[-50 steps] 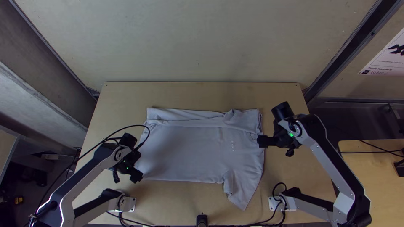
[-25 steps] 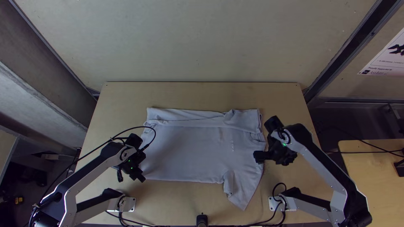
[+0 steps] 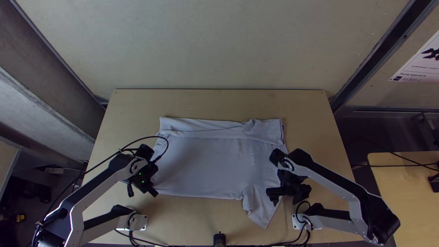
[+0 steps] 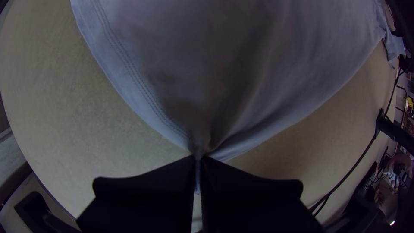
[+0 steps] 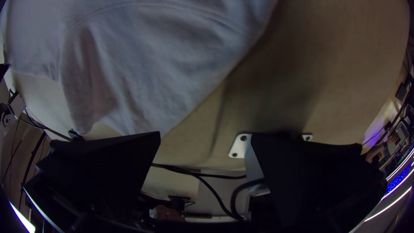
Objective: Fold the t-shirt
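In the top view, a light wooden table (image 3: 320,110) is carrying a pale grey cloth t-shirt (image 3: 201,160) around its middle, mostly spread, its twelve o'clock edge lying folded and one sleeve (image 3: 260,210) pointing toward five. At the shirt's four o'clock, the black flat-fingered right gripper (image 3: 273,196) is gaping wide; whether it is touching cloth, I cannot tell. At eight, the matching black left gripper (image 3: 152,193) is pinching a gathered hem corner tightly.
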`<action>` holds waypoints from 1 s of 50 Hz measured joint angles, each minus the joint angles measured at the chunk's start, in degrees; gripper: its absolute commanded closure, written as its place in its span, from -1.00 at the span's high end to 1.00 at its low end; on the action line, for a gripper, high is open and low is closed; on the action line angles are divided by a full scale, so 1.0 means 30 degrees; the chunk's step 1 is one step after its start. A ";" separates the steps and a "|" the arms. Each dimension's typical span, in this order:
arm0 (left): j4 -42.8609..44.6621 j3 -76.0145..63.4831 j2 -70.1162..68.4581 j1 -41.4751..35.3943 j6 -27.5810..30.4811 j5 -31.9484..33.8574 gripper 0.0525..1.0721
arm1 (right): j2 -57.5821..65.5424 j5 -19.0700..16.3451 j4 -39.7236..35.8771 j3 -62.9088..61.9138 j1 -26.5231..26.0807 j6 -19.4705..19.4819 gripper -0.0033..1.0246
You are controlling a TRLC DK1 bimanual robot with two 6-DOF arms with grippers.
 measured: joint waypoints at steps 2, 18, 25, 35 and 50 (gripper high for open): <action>0.0000 0.0000 0.0000 0.0015 0.0000 0.0000 -0.95 | 0.0168 -0.0131 0.0401 -0.0087 0.0189 0.0095 0.83; 0.0000 0.0015 0.0022 0.0087 -0.0007 0.0007 -0.95 | 0.2310 -0.1027 0.2397 -0.0262 0.1362 0.0656 0.18; 0.0000 0.0109 0.0131 0.0109 -0.0007 0.0000 -0.95 | 0.2798 -0.1100 0.3002 -0.0386 0.1399 0.0656 -0.26; 0.0007 0.0233 0.0364 0.0124 -0.0007 -0.0051 -0.95 | 0.3118 -0.1100 0.3162 -0.0510 0.1399 0.0656 -0.88; -0.0073 0.0466 0.0750 0.0117 -0.0299 -0.0066 -0.95 | 0.3089 -0.1508 0.3497 -0.0583 0.1435 0.0641 -0.95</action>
